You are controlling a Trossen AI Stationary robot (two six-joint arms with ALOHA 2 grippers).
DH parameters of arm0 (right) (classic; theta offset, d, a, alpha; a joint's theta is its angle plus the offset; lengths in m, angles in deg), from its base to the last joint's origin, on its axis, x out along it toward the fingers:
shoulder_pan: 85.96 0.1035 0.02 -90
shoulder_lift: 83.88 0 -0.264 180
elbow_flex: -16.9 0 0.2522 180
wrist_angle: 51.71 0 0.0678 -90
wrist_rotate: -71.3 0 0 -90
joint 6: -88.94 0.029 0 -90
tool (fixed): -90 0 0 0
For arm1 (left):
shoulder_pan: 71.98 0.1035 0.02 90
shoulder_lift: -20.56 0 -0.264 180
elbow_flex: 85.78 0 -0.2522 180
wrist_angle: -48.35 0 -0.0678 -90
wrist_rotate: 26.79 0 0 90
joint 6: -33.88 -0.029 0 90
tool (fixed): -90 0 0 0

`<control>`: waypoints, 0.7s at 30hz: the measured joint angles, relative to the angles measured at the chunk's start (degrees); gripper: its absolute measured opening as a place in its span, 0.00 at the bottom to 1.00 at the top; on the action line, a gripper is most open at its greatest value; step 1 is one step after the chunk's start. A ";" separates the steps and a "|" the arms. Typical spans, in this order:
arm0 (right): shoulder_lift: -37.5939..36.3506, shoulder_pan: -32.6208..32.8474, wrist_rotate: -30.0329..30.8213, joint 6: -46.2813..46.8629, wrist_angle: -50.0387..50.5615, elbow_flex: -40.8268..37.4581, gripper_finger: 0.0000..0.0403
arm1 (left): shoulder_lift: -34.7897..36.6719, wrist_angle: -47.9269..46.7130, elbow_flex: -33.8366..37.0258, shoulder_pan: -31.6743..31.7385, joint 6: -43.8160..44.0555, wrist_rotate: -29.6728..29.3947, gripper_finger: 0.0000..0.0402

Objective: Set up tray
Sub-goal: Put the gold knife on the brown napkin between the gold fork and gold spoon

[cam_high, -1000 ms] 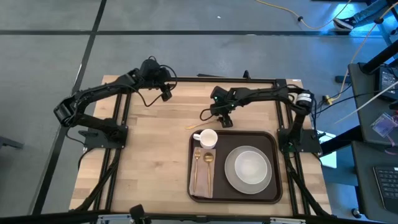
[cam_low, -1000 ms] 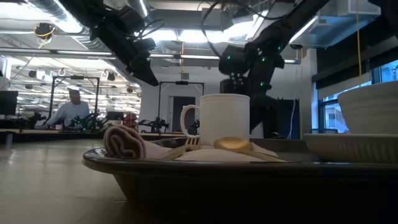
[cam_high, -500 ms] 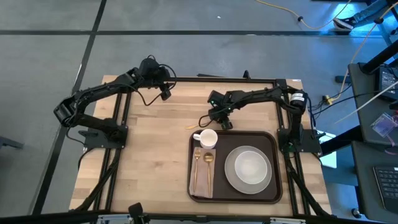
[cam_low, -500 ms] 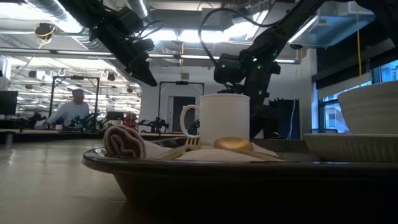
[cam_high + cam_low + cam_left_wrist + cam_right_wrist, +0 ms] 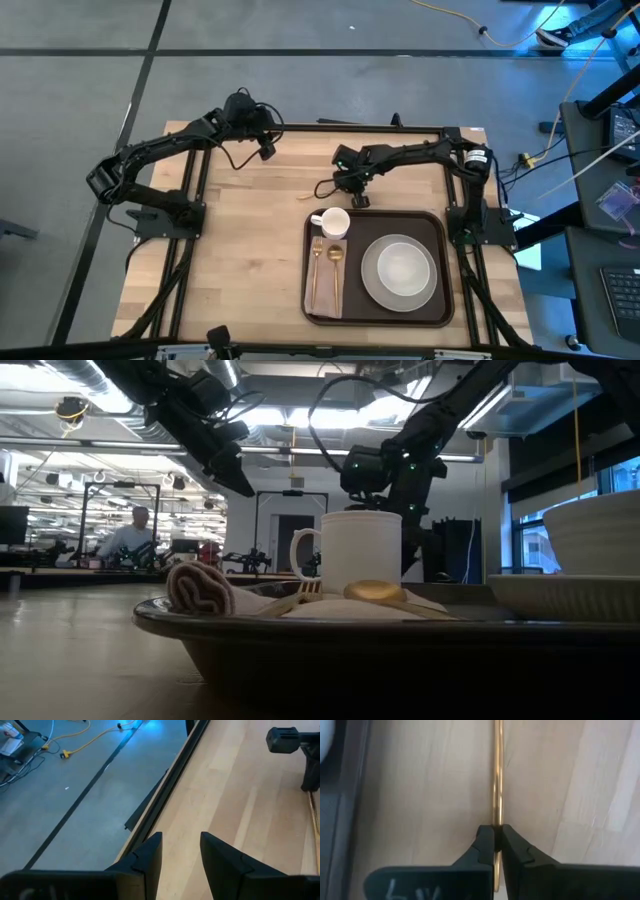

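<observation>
The dark brown tray [image 5: 446, 300] lies at the table's near right. It holds a white mug [image 5: 333, 222], a tan napkin [image 5: 325, 285] with a gold fork and spoon on it, and a white bowl on a plate [image 5: 400, 272]. Just beyond the tray's far left corner, a thin gold utensil [image 5: 318, 202] lies on the wood. My right gripper [image 5: 354, 194] is shut on it. My left gripper [image 5: 266, 152] hangs open over the table's far left part, with nothing between its fingers [image 5: 180, 855]. My right gripper pinches the gold utensil's thin shaft [image 5: 497, 815] between its two fingertips [image 5: 487, 837]. The fingers come from above, pointing down, one on each side of the shaft. The rest of the shaft runs on over the wood; whether it is lifted I cannot tell.
Bare wood spreads over the table's left half [image 5: 220, 250]. Black frame rails run along the far edge [image 5: 170, 785] and both sides. In the low view the mug [image 5: 360, 550] and the tray's rim [image 5: 300, 630] fill the foreground; a person sits far off in the room.
My right gripper has moved down onto the gold utensil, and has shut on its shaft. The tray and the things on it have kept still.
</observation>
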 joint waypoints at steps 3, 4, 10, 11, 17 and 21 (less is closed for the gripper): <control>-0.78 -0.16 -0.03 2.56 1.20 1.81 0.02 | -0.01 0.01 0.00 0.00 0.00 0.00 0.32; -0.94 -0.32 -0.05 3.46 1.81 2.47 0.02 | -0.02 0.02 0.00 0.00 0.00 0.00 0.32; -2.36 -1.05 -0.09 10.70 6.19 8.69 0.02 | -0.02 0.04 0.00 -0.02 0.00 0.00 0.32; -2.33 -1.04 -0.09 12.53 7.36 9.87 0.02 | -0.02 0.04 0.00 -0.02 0.00 0.00 0.32; -2.77 -0.92 -0.45 28.43 21.31 20.73 0.02 | -0.02 0.06 0.00 -0.02 0.44 -0.85 0.32; -2.78 0.41 0.52 40.59 33.01 28.98 0.02 | -0.02 0.00 -0.07 -0.02 0.45 -2.09 0.32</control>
